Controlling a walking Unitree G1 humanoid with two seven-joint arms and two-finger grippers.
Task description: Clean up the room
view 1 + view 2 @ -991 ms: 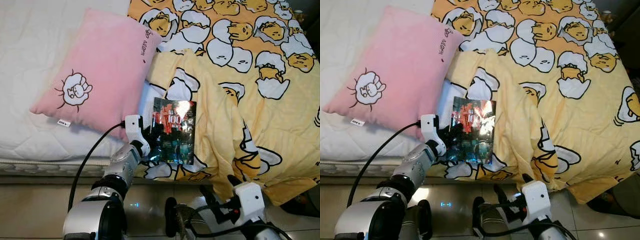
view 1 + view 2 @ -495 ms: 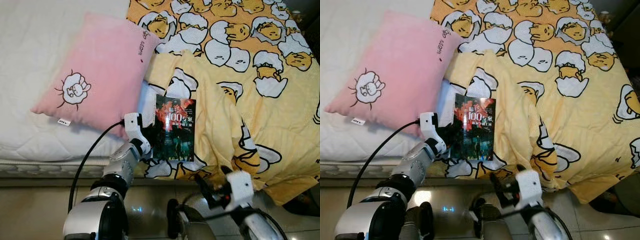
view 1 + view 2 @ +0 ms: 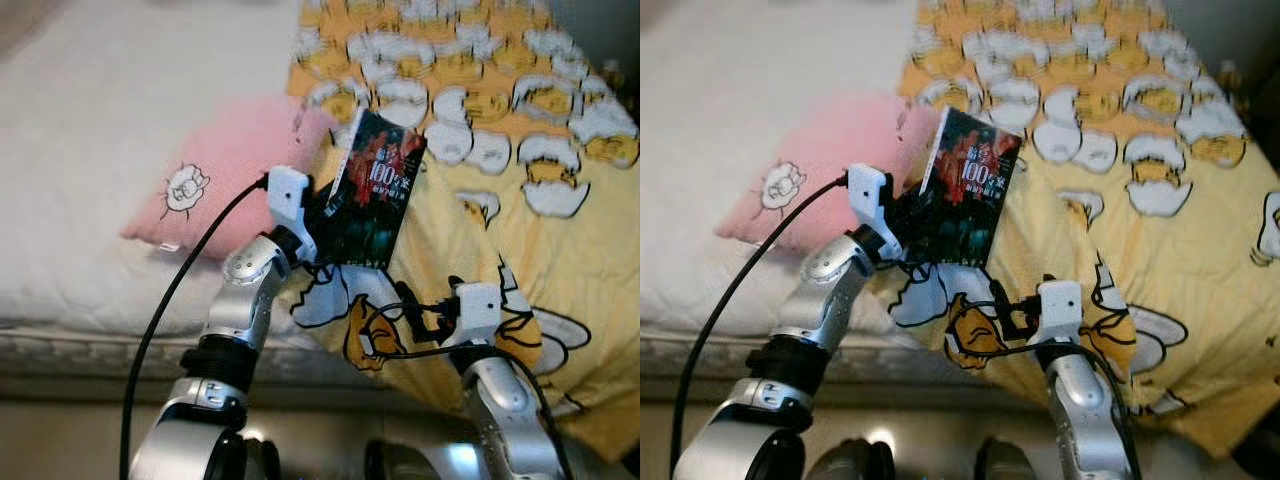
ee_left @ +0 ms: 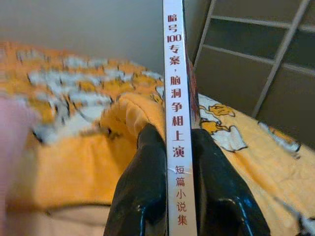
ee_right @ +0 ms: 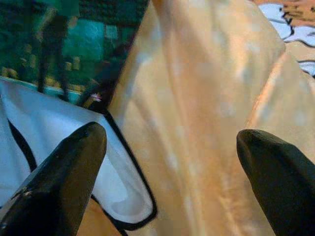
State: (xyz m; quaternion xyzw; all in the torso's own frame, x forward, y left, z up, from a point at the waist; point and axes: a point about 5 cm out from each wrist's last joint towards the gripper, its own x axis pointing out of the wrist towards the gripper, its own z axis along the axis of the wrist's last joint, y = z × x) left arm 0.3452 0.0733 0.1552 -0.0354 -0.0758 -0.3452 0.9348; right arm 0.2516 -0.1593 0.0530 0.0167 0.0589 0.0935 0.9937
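Note:
A dark paperback book with a red and teal cover is held up above the bed, tilted on edge. My left gripper is shut on its left edge; in the left wrist view both black fingers clamp the white spine. My right gripper is open, low at the hanging fold of the yellow egg-pattern blanket. In the right wrist view its fingertips stand wide apart before the blanket cloth, holding nothing.
A pink pillow with a sheep drawing lies on the white mattress, left of the book. The blanket drapes over the bed's front edge. Shelving or a slatted frame stands beyond the bed.
My left arm has lifted the book off the blanket and tipped it up. The right arm has moved to the blanket's hanging edge. The head camera has also shifted.

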